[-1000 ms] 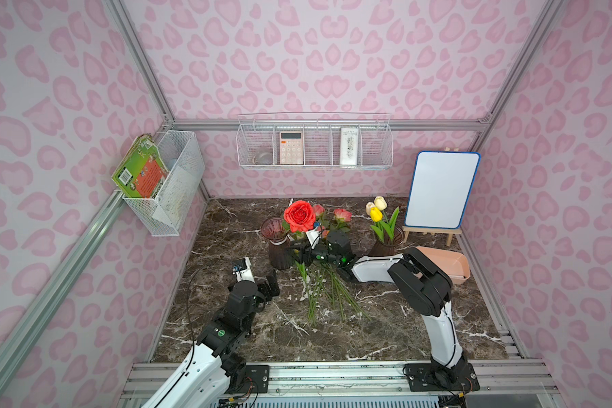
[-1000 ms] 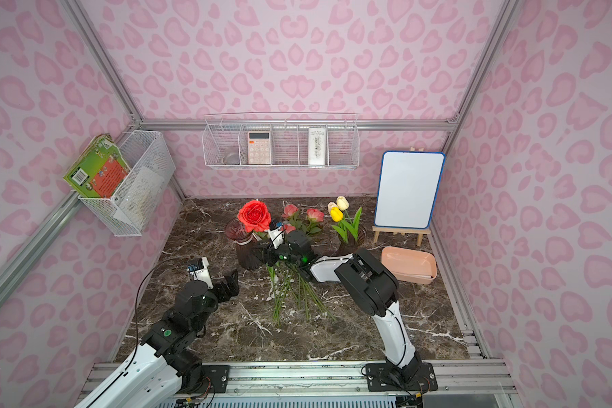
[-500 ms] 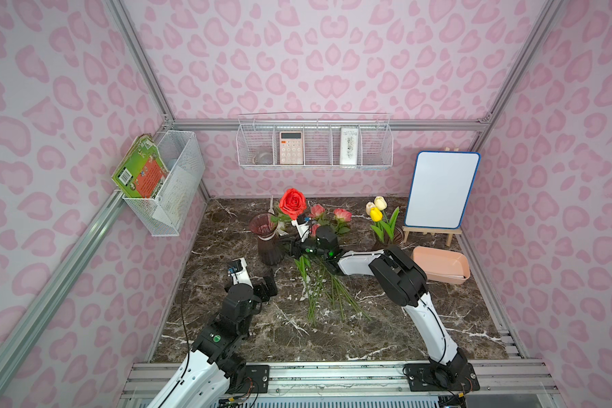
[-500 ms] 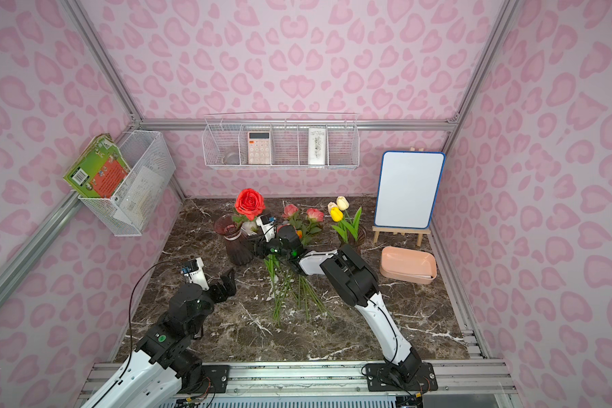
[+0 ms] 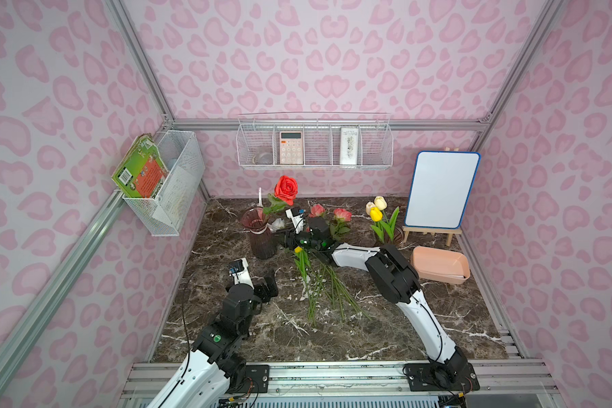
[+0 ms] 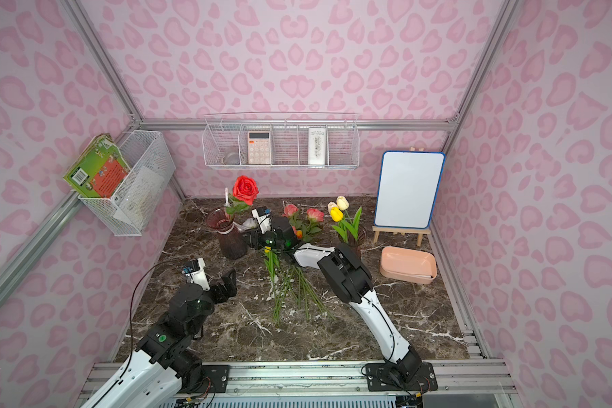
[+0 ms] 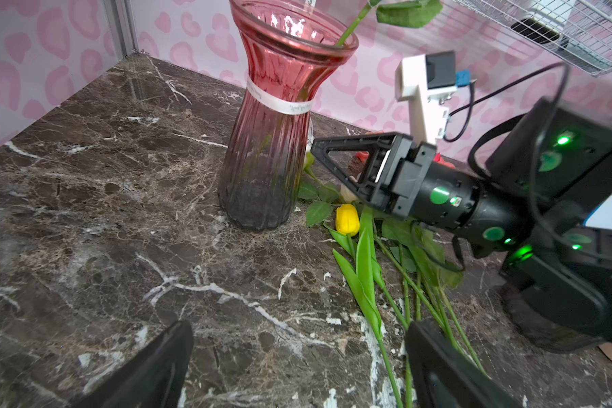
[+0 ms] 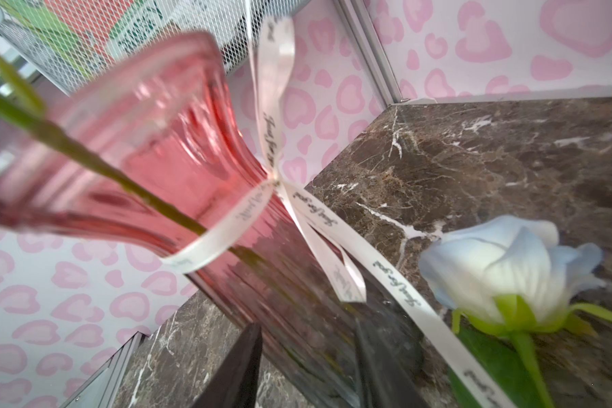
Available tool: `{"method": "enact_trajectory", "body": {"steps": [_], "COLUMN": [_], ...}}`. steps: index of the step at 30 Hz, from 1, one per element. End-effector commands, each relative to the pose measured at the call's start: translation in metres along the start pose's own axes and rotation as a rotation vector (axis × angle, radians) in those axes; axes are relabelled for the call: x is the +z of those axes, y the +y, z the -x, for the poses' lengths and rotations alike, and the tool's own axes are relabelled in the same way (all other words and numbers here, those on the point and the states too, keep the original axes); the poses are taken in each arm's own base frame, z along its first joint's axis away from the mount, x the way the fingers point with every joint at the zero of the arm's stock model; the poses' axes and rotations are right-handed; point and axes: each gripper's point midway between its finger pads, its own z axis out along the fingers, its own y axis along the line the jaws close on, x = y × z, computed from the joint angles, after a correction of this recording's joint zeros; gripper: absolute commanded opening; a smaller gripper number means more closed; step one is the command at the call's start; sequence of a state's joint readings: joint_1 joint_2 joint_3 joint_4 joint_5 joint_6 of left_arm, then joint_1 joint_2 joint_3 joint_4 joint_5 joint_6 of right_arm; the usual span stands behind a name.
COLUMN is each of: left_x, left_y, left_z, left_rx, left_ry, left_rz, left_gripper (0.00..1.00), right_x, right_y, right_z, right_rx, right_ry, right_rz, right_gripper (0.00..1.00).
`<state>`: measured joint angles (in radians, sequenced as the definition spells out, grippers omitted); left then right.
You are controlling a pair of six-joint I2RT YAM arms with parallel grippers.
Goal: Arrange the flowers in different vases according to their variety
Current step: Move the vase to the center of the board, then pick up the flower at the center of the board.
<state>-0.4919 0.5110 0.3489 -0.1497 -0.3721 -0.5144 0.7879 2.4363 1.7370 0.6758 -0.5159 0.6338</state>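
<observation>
Currently left end effector (image 7: 297,332) hangs wide open over near-left bench (image 7: 121,212); right end effector (image 8: 308,328) half-spread at banded vase (image 7: 265,148) (red rose (image 5: 286,189) inside), can't tell if gripping.

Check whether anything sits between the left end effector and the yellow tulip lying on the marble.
Yes: green leaves and stems lie on the marble between the open left end effector and the yellow tulip. The ribboned pink vase stands beside the bloom, and the right end effector hangs close above it, crowding the approach.
</observation>
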Motion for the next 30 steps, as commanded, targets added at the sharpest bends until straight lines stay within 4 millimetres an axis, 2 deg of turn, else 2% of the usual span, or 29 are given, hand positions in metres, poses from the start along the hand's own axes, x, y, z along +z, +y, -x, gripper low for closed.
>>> {"method": "enact_trajectory", "body": {"steps": [1,2,3,4,10,17,23,30], "left_x": [-0.001,0.0,0.0,0.0,0.007,0.019,0.03,0.033], "left_y": [-0.007,-0.008,-0.01,-0.012,-0.022,-0.025,-0.028,-0.025], "left_z": [0.007,0.006,0.005,0.005,-0.001,-0.009,-0.017,-0.018], "left_rx": [0.015,0.02,0.025,0.029,0.051,0.047,0.064,0.074], "left_ry": [-0.019,-0.015,-0.013,-0.011,0.027,0.089,0.149,0.168], "left_rz": [-0.032,-0.036,-0.046,-0.055,-0.098,-0.078,-0.055,-0.025], "left_gripper": [0.98,0.98,0.98,0.98,0.99,0.99,0.99,0.99], "right_x": [-0.016,-0.022,-0.032,-0.039,-0.088,-0.147,-0.191,-0.221], "right_y": [0.027,0.029,0.042,0.048,0.048,0.042,0.017,-0.006], "right_z": [0.016,0.013,0.025,0.029,0.021,-0.015,-0.057,-0.093], "right_rx": [-0.02,-0.021,-0.04,-0.048,-0.058,-0.109,-0.084,-0.056], "right_ry": [0.011,0.023,0.018,0.031,0.119,0.238,0.409,0.508], "right_rz": [0.015,0.005,0.005,-0.01,-0.211,-0.437,-0.628,-0.736], "right_gripper": [0.46,0.47,0.48,0.48,0.49,0.5,0.5,0.39]}}
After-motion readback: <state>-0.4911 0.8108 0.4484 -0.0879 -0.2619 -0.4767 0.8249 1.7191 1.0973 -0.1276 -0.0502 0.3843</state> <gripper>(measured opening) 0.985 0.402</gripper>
